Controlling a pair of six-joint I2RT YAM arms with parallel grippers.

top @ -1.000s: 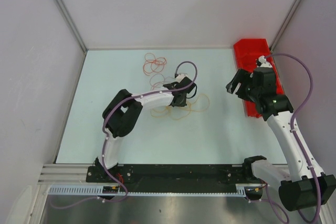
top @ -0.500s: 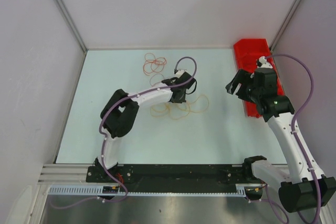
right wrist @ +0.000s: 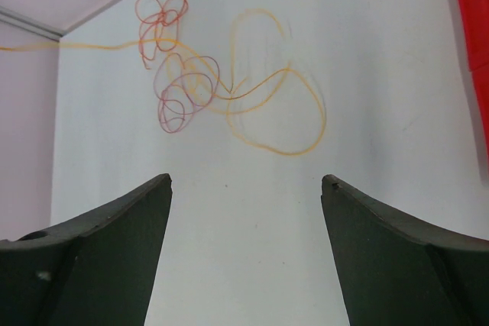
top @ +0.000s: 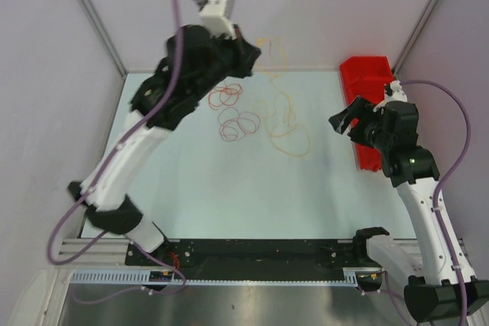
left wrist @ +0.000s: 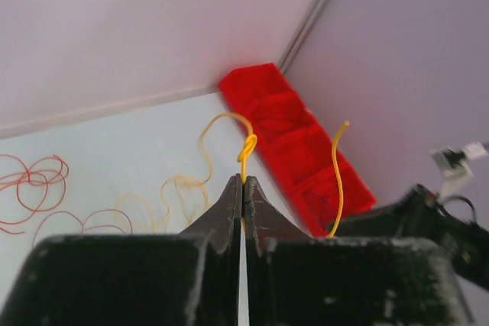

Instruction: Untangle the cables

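Note:
My left gripper (top: 250,50) is raised high near the back wall, shut on the orange-yellow cable (top: 294,153). That cable hangs from it down to a loop on the table. In the left wrist view the pinched cable's knot (left wrist: 247,145) sits just past the closed left gripper (left wrist: 243,181), and a free end (left wrist: 337,173) curls up on the right. The red cable (top: 225,95) and the pinkish-brown cable (top: 238,124) lie in curls on the table. My right gripper (top: 344,121) hovers open and empty right of them. Its wrist view shows the right gripper (right wrist: 246,185), the yellow loop (right wrist: 287,154) and the pinkish-brown curls (right wrist: 183,93) ahead.
A red bin (top: 367,85) stands along the right wall behind my right gripper, also seen as the red bin (left wrist: 290,135) from the left wrist. Walls close the table on the left, back and right.
My left gripper has shut on the yellow cable and lifted it high toward the back wall, drawing it out of the pile. The right arm has barely moved.

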